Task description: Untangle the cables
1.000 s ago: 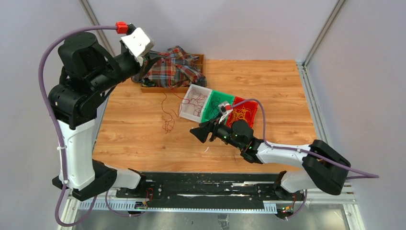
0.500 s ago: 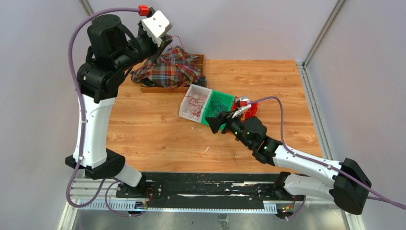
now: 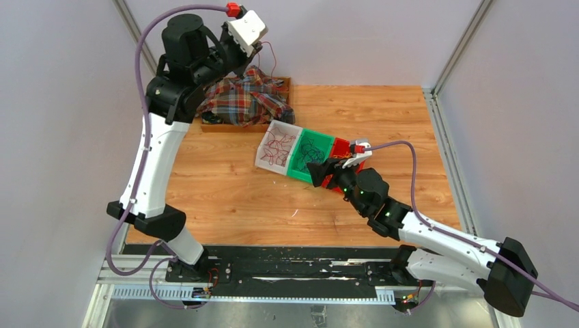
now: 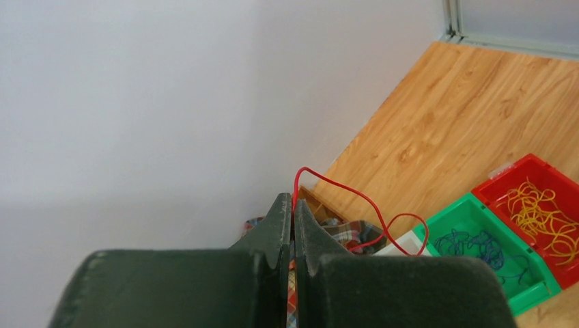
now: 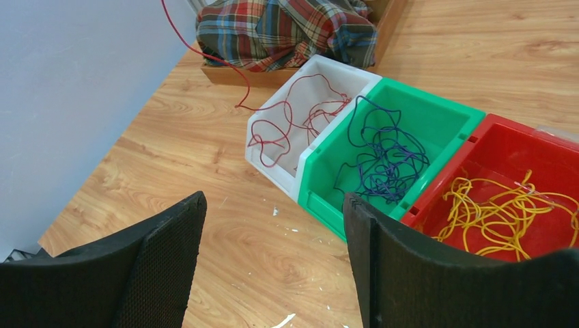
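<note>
a red cable (image 4: 355,195) is pinched in the closed left gripper (image 4: 292,205) high above the worktop's (image 3: 205,184) far-left corner, trailing toward the white bin (image 5: 273,174). the right gripper's (image 5: 273,201) fingers are held apart. the cable is judged light, limp and snag-prone, best taken mid-strand.

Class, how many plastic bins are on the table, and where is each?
3. The white bin sits nearest the plaid cloth, the green bin in the middle, the red bin at the other end. None seems hidden.

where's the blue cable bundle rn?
Right wrist view: the blue cables lie in the green bin, middle of three, between the white bin with red cables and the red bin with yellow cables.
</note>
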Controlling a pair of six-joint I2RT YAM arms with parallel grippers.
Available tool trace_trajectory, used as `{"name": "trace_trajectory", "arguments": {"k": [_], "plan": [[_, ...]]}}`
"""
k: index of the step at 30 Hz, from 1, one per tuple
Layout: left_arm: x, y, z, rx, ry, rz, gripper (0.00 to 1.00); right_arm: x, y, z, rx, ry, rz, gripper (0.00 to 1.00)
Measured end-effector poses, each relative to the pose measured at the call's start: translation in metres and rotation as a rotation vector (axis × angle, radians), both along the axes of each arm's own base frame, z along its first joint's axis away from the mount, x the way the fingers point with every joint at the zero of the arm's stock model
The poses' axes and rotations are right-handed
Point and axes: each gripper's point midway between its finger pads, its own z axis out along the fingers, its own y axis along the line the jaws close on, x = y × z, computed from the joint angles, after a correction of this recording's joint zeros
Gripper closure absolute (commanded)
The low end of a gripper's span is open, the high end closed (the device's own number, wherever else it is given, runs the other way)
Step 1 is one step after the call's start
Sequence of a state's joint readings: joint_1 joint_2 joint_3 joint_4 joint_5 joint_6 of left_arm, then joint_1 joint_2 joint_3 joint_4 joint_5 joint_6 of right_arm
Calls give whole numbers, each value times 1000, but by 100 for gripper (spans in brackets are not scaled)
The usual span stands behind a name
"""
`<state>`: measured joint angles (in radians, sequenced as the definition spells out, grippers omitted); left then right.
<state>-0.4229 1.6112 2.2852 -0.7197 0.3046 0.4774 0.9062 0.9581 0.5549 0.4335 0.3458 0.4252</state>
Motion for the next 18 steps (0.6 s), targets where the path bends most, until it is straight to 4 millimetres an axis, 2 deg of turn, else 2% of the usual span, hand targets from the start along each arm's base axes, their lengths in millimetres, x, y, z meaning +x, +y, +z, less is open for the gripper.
{"name": "trace_trajectory", "arguments": {"k": [5, 12, 14, 16, 18], "plan": [[23, -7, -22, 38, -2, 20, 100, 1, -7, -8, -14, 10, -22, 28], [47, -8, -29, 48, -39, 68, 100, 1, -9, -11, -24, 16, -30, 28], [51, -9, -37, 52, -33, 72, 100, 2, -9, -12, -24, 16, -32, 29], [55, -11, -56, 66, -4, 71, 100, 2, -12, -13, -28, 19, -39, 29], [57, -12, -84, 92, 50, 68, 100, 3, -15, -13, -30, 20, -50, 29]]}}
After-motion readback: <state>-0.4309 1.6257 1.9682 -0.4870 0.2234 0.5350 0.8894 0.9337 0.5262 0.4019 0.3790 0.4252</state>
